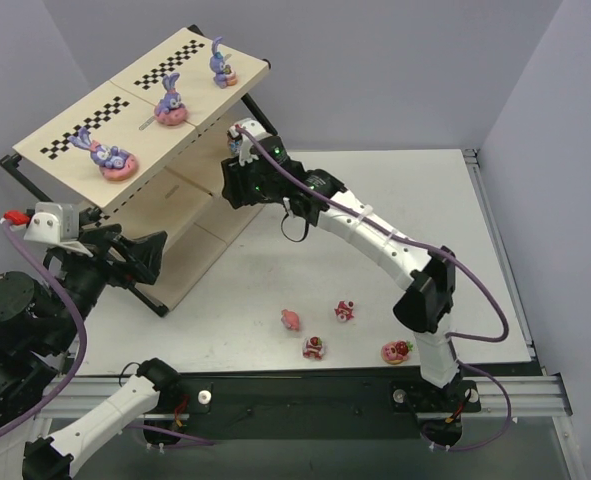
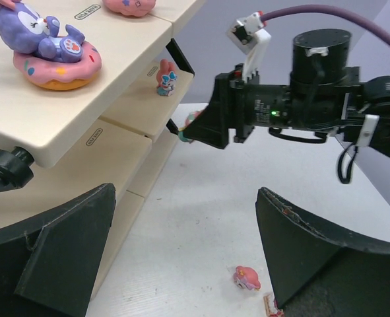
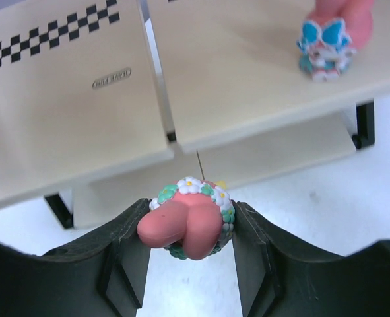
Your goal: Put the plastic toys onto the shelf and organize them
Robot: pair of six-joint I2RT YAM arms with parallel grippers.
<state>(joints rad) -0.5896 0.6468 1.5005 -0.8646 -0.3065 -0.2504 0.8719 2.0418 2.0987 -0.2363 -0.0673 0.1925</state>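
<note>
Black fingers of the right gripper, half closed, pinch a flowered figure, pink and rounded with a ring of white and green blossoms. It sits at the lower centre of the right wrist view, just off the middle board's edge. At the upper left of the overhead view stands the shelf, beige boards on a black frame with checker strips on top. The left gripper gapes wide, holding nothing. Three purple bunnies on pink donuts sit on the top board, a bowed figure on the middle one. Four pink toys lie on the table, lower centre. Oval stamps on the boards are too small to read.
</note>
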